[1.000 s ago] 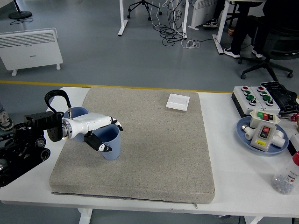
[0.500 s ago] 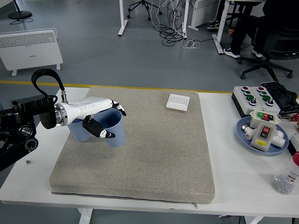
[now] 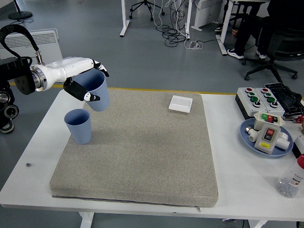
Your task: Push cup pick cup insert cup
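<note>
Two blue cups: your left hand [image 3: 84, 84] is holding one cup [image 3: 96, 90] up in the air, above the mat's [image 3: 142, 156] far left corner. Try lining it up straight over the standing cup [image 3: 79, 126] near the left edge, then lowering slowly.
</note>
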Available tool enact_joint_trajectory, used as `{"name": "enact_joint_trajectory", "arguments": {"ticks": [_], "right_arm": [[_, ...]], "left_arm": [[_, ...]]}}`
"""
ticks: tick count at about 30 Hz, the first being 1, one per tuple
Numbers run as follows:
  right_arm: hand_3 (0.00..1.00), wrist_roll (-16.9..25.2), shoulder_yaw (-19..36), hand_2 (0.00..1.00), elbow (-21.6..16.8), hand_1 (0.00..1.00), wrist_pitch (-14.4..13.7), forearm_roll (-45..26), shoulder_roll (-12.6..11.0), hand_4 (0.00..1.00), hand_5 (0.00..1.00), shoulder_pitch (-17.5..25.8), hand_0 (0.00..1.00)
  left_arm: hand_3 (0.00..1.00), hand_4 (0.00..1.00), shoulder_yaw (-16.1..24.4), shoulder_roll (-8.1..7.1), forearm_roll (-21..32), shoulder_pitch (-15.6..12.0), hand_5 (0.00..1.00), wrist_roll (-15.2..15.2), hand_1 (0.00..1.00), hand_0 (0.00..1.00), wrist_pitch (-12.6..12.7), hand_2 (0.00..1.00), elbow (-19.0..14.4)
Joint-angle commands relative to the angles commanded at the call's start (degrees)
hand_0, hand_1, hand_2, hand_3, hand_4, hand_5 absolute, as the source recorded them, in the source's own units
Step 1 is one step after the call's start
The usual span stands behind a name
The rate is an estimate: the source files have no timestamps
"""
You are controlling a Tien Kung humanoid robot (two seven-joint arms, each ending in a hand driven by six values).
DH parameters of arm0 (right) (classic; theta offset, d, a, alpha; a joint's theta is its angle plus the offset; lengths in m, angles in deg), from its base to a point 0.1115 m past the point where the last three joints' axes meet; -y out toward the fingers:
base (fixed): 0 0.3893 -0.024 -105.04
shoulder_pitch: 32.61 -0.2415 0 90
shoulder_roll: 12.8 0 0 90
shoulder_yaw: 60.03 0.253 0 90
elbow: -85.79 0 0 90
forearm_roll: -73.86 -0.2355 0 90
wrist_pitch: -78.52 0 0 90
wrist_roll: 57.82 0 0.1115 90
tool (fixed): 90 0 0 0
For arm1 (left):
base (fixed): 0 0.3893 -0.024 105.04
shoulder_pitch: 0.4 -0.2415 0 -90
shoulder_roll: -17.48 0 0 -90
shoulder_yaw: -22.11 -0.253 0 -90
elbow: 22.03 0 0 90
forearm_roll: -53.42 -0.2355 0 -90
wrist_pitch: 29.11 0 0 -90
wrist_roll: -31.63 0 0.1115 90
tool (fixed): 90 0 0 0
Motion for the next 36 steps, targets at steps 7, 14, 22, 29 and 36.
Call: {"name": "enact_joint_trajectory", "arguments": {"ticks": [7,14,22,29,36], "right_arm": [[0.584,0.04,-0.16,0.582,0.00,0.610,-0.05,-0.26,0.06,0.111,0.577,0.22,0.749],[0.583,-0.01,-0.14,0.582,0.00,0.611,-0.04,0.03,0.03,0.110,0.576,0.44,0.750],[0.584,-0.05,-0.22,0.583,0.00,0.610,-0.10,-0.15,0.11,0.110,0.576,0.57,0.750],[0.584,-0.04,-0.40,0.585,0.00,0.610,-0.09,-0.38,0.10,0.110,0.576,0.55,0.750],[0.584,-0.02,-0.48,0.585,0.00,0.610,-0.04,-0.44,0.03,0.110,0.576,0.37,0.750]], "left_arm": [[0.466,0.319,-2.52,0.20,-1.71,0.76,0.002,-0.36,0.557,0.509,0.11,0.648,4.08],[0.468,0.316,-5.05,0.24,-1.47,1.39,0.002,-0.81,0.561,0.518,0.24,0.649,5.84],[0.469,0.318,-6.25,0.24,-1.16,1.14,0.002,-0.78,0.562,0.522,0.27,0.649,6.03],[0.468,0.320,-7.22,0.42,-1.24,1.29,0.002,-0.89,0.563,0.525,0.21,0.654,7.22],[0.469,0.321,-8.01,0.65,-1.08,1.59,0.002,-1.15,0.569,0.528,0.28,0.656,9.28]]}}
